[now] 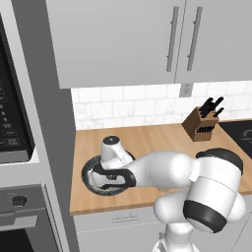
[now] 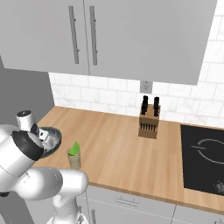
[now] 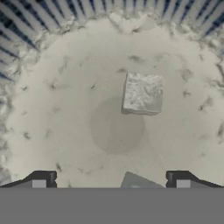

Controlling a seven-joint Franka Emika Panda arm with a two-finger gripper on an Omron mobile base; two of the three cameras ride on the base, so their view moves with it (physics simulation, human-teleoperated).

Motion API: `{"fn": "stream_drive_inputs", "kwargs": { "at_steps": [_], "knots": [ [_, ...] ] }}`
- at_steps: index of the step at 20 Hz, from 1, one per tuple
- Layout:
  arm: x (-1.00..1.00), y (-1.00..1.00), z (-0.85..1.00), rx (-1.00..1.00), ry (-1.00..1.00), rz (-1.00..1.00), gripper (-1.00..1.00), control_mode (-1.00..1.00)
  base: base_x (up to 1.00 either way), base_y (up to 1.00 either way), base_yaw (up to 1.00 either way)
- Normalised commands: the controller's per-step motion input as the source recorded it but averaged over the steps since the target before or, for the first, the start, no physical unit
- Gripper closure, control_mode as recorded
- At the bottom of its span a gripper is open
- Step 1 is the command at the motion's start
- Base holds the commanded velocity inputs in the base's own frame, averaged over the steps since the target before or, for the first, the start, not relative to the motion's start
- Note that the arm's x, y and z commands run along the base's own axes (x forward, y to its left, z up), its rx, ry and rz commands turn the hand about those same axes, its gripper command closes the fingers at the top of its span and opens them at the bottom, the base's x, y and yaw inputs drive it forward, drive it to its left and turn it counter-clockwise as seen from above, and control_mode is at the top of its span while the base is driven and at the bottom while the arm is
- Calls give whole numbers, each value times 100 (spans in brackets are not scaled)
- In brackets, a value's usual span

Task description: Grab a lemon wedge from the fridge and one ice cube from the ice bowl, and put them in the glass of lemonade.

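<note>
My gripper (image 3: 109, 181) hangs open just above the ice bowl (image 3: 48, 57), looking straight down into its pale inside. One ice cube (image 3: 142, 93) lies a little past the middle of the bowl, up and right of the fingertips (image 3: 41, 179). Part of a second cube (image 3: 139, 181) shows low between the two tips, touching neither that I can see. From the base the arm covers much of the ice bowl (image 1: 88, 172) at the counter's left end. The glass of lemonade (image 2: 74, 162) stands just right of the ice bowl (image 2: 53, 133), with the green lemon wedge (image 2: 75, 148) in its mouth. The fridge is out of view.
A wooden knife block (image 2: 148, 123) stands by the tiled back wall. A black cooktop (image 2: 205, 153) lies at the counter's right end. A wall oven column (image 1: 19, 147) rises directly left of the bowl. Grey wall cabinets (image 1: 123, 39) hang overhead.
</note>
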Motion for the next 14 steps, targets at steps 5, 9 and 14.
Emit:
{"fn": "stream_drive_inputs", "kwargs": {
  "at_steps": [5, 9, 14],
  "knots": [
    [-17, 0, 0, 0, -7, 0, -100, -100, 0, 0, 0],
    [-1, -6, 0, 1, -5, 0, -100, -100, 0, 0, 0],
    [2, 0, -3, 0, 0, 0, -100, -100, 0, 0, 0]
  ]
}}
